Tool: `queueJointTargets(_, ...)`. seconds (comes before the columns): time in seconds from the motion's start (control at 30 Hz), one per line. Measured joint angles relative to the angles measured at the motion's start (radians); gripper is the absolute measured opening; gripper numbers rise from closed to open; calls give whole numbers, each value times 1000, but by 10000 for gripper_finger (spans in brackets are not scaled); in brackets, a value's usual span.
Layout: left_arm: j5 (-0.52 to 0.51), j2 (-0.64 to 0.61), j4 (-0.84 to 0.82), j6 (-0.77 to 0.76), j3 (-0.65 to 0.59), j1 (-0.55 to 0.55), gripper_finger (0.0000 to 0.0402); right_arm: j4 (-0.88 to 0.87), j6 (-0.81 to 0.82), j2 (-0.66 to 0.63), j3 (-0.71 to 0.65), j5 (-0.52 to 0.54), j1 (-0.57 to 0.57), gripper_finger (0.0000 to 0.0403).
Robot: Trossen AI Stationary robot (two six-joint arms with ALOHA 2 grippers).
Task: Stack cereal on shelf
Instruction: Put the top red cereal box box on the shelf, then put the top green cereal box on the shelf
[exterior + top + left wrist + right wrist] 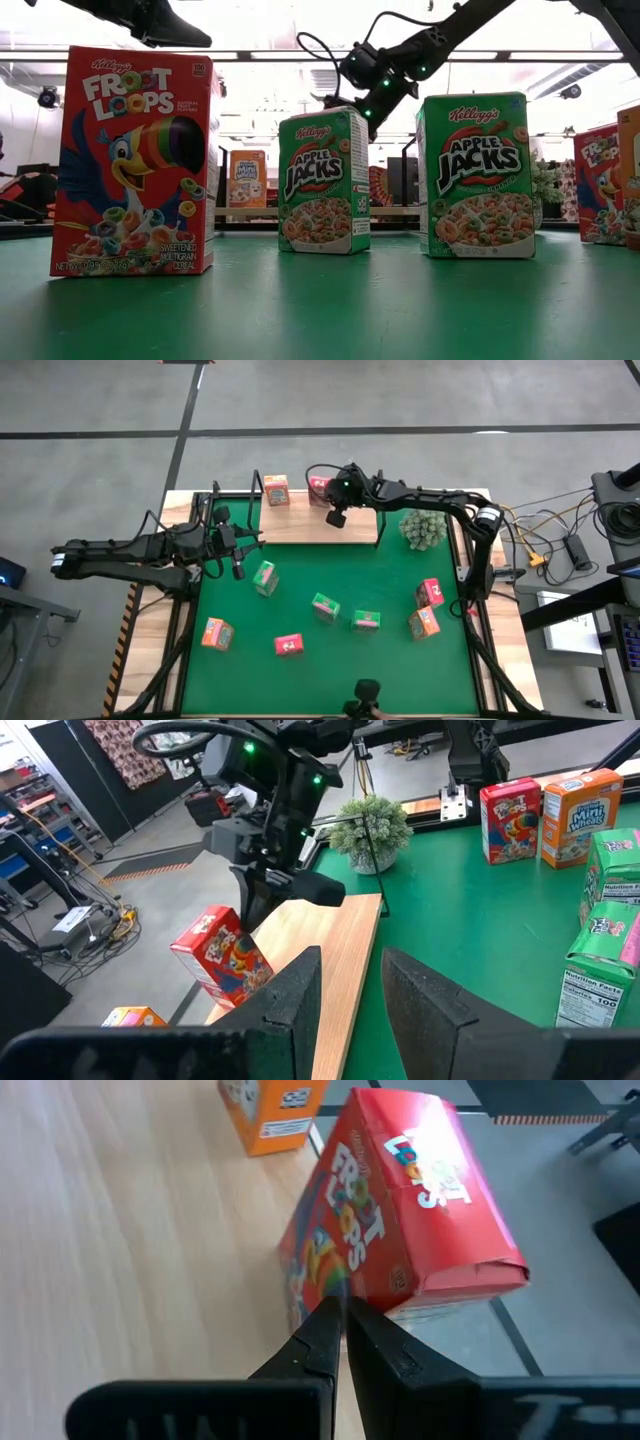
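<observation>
A red cereal box (400, 1210) stands tilted on the light wooden shelf (300, 528) at the table's far side. An upright orange box (276, 490) stands beside it. My right gripper (345, 1315) is shut, its tips at the red box's printed face. In the left wrist view it hangs over that box (220, 955). My left gripper (350, 1005) is open and holds nothing, hovering at the shelf's left end. Several more cereal boxes, green (265, 577), pink (289, 645) and orange (217, 633), stand on the green mat. My right gripper has its shut fingertips (330, 1320) against the red box's printed front face (330, 1270). They come at it slanting down from the table's right. The box leans, with its lower end on the shelf board. The tips themselves cover the exact spot of contact.
A fuzzy plant ball (423, 528) sits just off the shelf's right end. Thin black wire uprights (258, 490) rise at the shelf's left side. More boxes cluster at the mat's right (430, 593). Cables and gear lie beyond the table's right edge.
</observation>
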Motion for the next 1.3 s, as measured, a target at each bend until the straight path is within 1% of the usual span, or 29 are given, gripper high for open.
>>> queueJointTargets(0.73, 0, 0, 0, 0, 0, 0, 91, 27, -6, 0, -7, -1, -12, 12)
queueJointTargets(0.8, 0, 0, 0, 0, 0, 0, 91, 27, 3, 0, -7, -14, -12, 12)
queueJointTargets(0.97, 0, 0, 1, 0, 0, 0, 91, 72, 30, 1, -34, -140, -6, 12)
queueJointTargets(1.1, 0, 0, 2, 0, 0, 0, 91, 124, 30, 1, -65, -137, 9, 12)
queueJointTargets(1.3, 0, 0, 5, 0, 0, 0, 91, 131, 45, -7, -70, -129, 35, 12)
